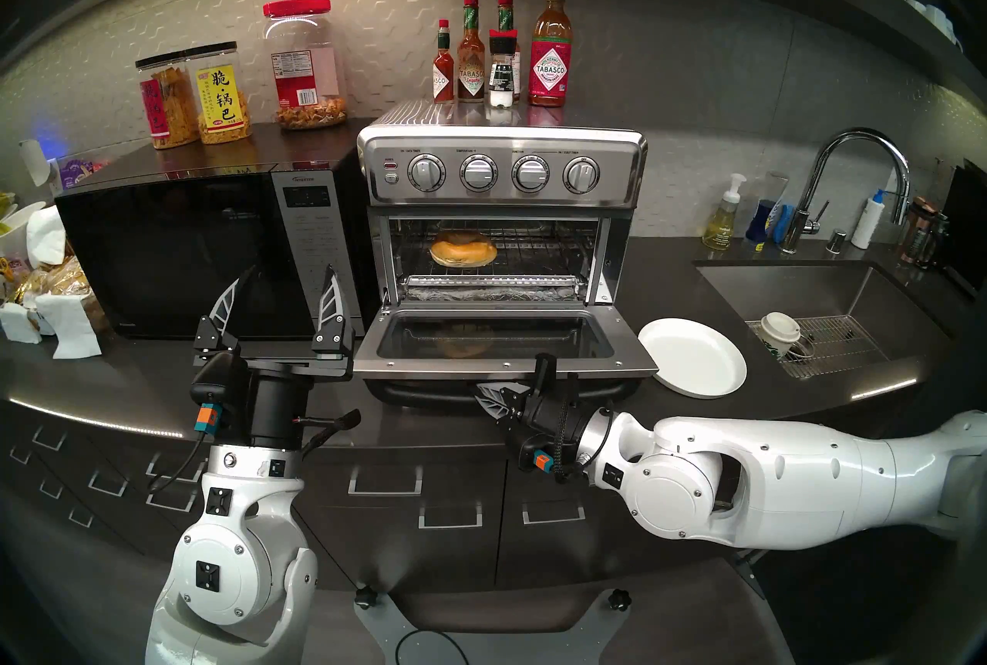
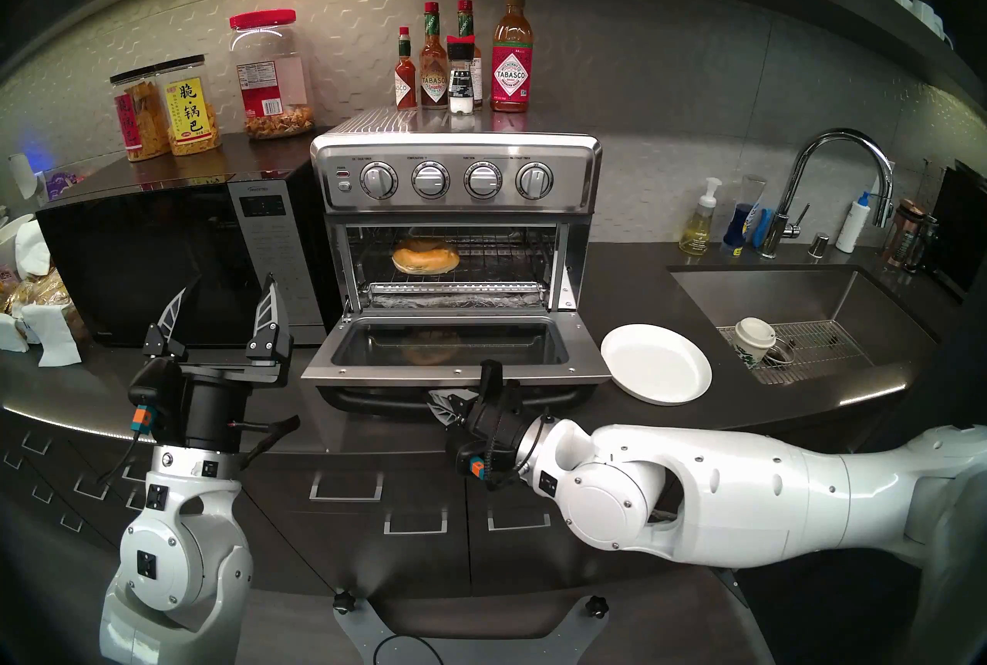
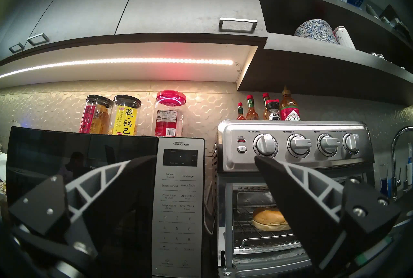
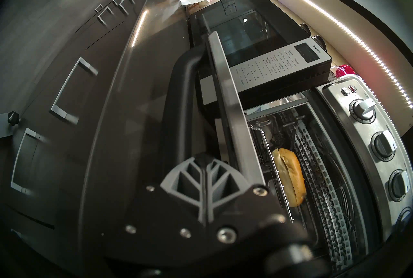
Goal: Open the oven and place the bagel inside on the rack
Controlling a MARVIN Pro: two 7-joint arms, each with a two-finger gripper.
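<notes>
I see the golden-brown bagel (image 1: 463, 248) on the wire rack (image 1: 539, 256) of the open steel oven (image 1: 502, 167); left gripper (image 1: 282, 296) jaws released, right gripper (image 1: 488, 394) jaws clenched empty.

Kitchen: sink (image 1: 790, 290), microwave (image 1: 176, 247), countertop oven (image 1: 499, 167)

White plate (image 1: 692, 356) beside steel oven (image 1: 176, 252); 4 sauce bottles (image 1: 471, 60) behind.

Dark countertop (image 1: 747, 413), hexagon-tiled pale wall (image 1: 374, 6), under-cabinet light strip (image 3: 116, 62), steel sink (image 1: 833, 290).
</notes>
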